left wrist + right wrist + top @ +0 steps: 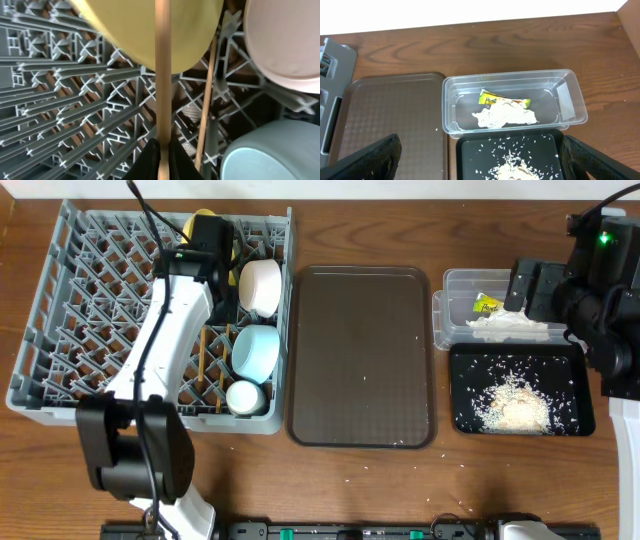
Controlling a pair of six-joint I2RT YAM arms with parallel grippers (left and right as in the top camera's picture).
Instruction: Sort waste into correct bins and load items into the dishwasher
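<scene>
Across the left half of the bench [400, 490], the grey dish rack [60, 300] carries a yellow plate [197, 225] near its upper right corner, and a white bowl [262, 285], a light blue bowl [255, 350] and a small white cup [245, 397] run in a column down its right side. The left jaws are pinched narrow on a wooden chopstick [162, 75] that crosses in front of the plate, with a second chopstick [207, 100] just to its right among the pegs. At frame centre lies a dark brown serving tray [362, 355]. At upper right, a clear tub [455, 285] holds a yellow-green wrapper [487, 304] and crumpled white paper [510, 327]. Directly below it, a black tray [465, 360] holds a heap of rice [517, 405]. The right jaws hang wide apart and empty above both bins.
</scene>
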